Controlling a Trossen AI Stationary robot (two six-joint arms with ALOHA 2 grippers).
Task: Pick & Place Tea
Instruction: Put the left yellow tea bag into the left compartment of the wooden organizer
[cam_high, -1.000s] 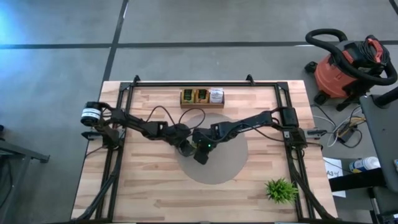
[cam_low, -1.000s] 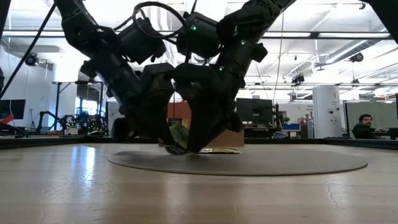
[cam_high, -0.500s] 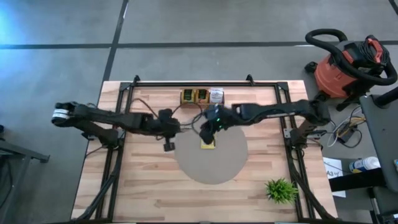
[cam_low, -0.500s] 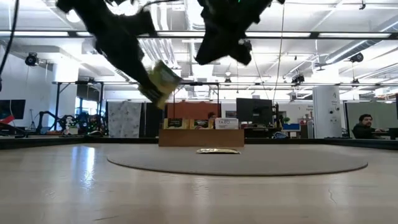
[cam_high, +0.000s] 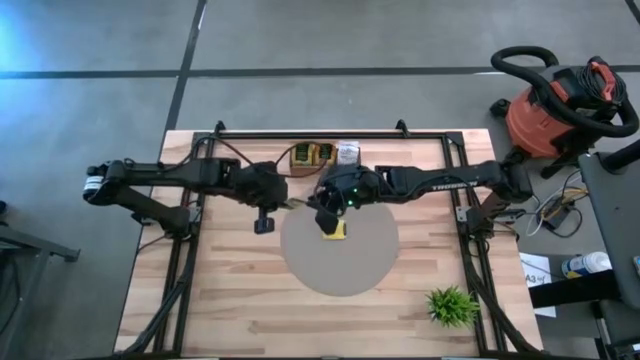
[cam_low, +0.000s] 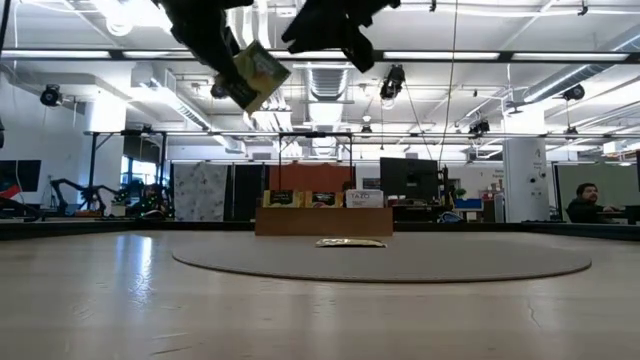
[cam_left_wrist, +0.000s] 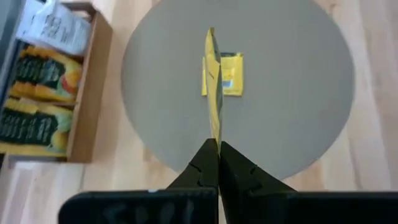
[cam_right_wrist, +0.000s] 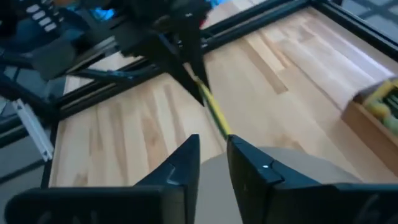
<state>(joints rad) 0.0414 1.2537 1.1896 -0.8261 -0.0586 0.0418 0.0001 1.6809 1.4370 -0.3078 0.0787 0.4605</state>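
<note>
The wooden bench (cam_high: 240, 300) has a round grey mat (cam_high: 340, 265) in the middle. One yellow tea packet (cam_left_wrist: 225, 73) lies flat on the mat, toward the tray side. High over the mat's edge, the left claw (cam_left_wrist: 213, 149) is pinched tight on a second yellow tea packet (cam_low: 252, 75), which it holds by one edge so it sticks out thin and straight. The right claw (cam_right_wrist: 211, 155) hangs just beside it, above the flat packet, with its two fingers a little way apart and nothing between them. In the top view the right arm covers part of the flat packet, so only a yellow corner peeks out. Farther back on the bench sits a brown wooden tray (cam_high: 325, 155) with yellow and white packets standing in it; how many there are is hard to tell. A small green plant (cam_high: 451, 305) stands at a bench corner, well apart from the mat. Past the bench, on the floor, is a red vacuum (cam_high: 560, 100). A person (cam_low: 588, 203) sits far off in the room.
</note>
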